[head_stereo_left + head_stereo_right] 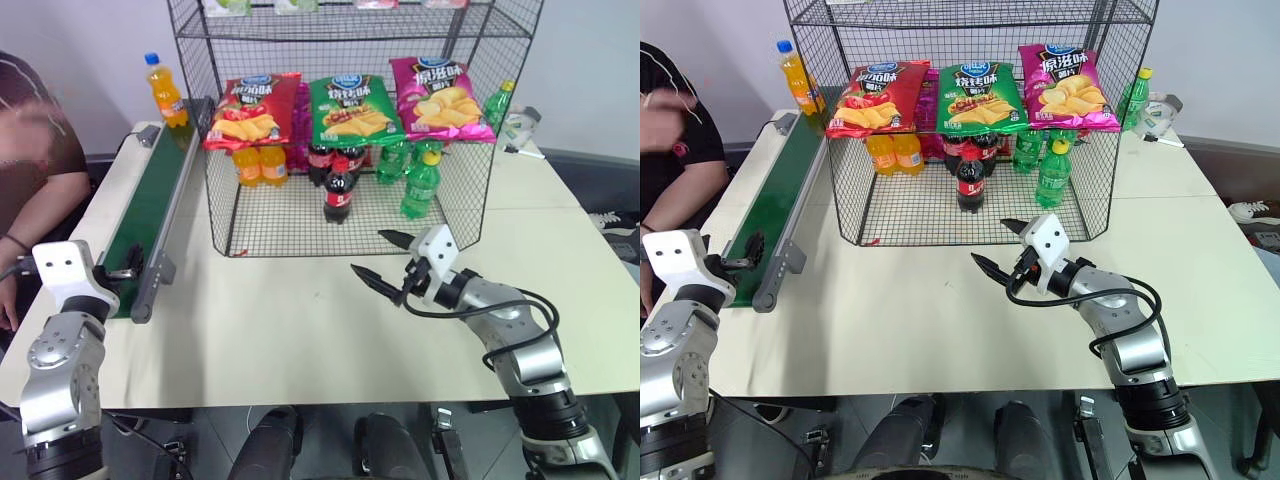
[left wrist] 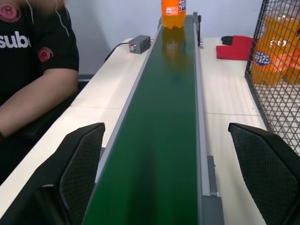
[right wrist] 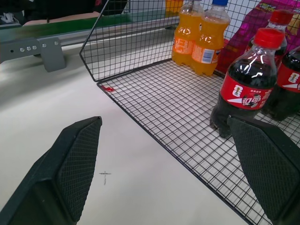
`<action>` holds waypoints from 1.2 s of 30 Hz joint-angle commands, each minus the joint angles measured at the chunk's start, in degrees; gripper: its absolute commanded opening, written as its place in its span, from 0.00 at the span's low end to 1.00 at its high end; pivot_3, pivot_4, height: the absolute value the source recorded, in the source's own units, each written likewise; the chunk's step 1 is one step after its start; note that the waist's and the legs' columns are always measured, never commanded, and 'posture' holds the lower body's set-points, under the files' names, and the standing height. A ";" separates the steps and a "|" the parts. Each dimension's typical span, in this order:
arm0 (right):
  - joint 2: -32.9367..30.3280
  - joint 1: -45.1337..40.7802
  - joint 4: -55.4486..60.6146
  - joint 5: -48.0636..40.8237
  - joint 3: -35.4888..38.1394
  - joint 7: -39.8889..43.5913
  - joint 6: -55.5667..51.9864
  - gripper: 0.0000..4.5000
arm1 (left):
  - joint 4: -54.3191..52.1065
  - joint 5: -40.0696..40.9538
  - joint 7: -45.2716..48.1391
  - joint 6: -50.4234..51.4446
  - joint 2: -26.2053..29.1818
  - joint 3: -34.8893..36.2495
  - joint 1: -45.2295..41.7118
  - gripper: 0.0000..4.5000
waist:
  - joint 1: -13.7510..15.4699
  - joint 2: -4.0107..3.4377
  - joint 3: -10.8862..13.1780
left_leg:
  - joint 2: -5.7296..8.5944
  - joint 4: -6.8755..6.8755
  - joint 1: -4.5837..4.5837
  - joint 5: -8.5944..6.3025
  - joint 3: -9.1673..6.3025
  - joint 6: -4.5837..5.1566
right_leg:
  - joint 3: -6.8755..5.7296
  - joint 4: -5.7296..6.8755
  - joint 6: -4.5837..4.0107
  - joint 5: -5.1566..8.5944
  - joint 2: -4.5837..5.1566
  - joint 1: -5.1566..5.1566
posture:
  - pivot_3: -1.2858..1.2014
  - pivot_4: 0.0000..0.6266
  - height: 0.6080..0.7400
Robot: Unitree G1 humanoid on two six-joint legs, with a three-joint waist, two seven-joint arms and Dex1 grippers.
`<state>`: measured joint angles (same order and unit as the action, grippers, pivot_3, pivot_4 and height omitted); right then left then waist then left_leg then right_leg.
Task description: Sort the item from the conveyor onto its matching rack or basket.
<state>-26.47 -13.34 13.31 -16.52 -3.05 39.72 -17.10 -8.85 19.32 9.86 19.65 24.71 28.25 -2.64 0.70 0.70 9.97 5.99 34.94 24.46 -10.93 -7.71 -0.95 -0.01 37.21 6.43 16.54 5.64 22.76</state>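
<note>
The item, a small orange soda bottle [image 1: 165, 92] with a blue cap, stands upright at the far end of the dark-green conveyor [image 1: 148, 212]. At the belt's near end my left gripper [image 2: 166, 130] is open, one finger on each side of the belt, far from the bottle. The black wire rack's low basket [image 1: 290, 222] stands right of the conveyor and holds two orange soda bottles [image 3: 199, 37] at its back left. My right gripper [image 1: 367, 251] hovers open and empty over the table just in front of the basket's open side.
A person [image 1: 30, 150] sits at the table's left, beside the conveyor. Cola bottles [image 1: 338, 190] and green bottles [image 1: 420, 185] stand in the basket, with chip bags [image 1: 350, 108] on the shelf above. A grey control box [image 2: 139, 43] sits left of the belt's far end.
</note>
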 commanded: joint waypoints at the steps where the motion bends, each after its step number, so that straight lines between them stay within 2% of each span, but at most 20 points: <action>1: 0.30 -0.96 1.64 -0.11 0.08 -0.14 0.54 1.00 | -0.15 -1.30 -0.74 -1.00 0.68 0.38 -0.33 0.98 | 0.00 0.00 0.00 | 0.00 0.00 0.00 0.00 0.00 0.00 | 0.00 0.00 0.00 0.00 0.00 0.00 | 0.52 0.24 1.00; 19: 1.12 -2.09 -0.94 1.47 -0.37 -0.67 0.86 1.00 | 0.76 -2.55 -0.05 -2.84 -0.26 -0.55 -0.40 0.98 | 0.00 0.00 0.00 | 0.00 0.00 0.00 -0.02 0.00 -0.03 | 0.00 0.00 0.00 0.00 0.00 0.01 | 0.52 0.24 1.00; 36: 2.75 0.64 4.80 0.15 0.73 -4.24 -1.26 1.00 | -1.21 -3.54 0.65 -1.71 0.80 0.11 1.48 0.98 | -0.02 0.00 0.00 | -0.01 -0.01 0.00 -0.06 0.00 -0.11 | 0.00 0.00 0.00 0.00 -0.01 0.01 | 0.52 0.24 1.00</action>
<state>-23.95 -12.44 15.14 -16.46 -3.78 36.49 -19.64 -7.52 15.47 10.04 18.11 24.47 27.15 -1.41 0.69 0.70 9.97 5.99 34.93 24.46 -11.00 -7.71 -1.06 0.00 37.21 6.43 16.54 5.64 22.78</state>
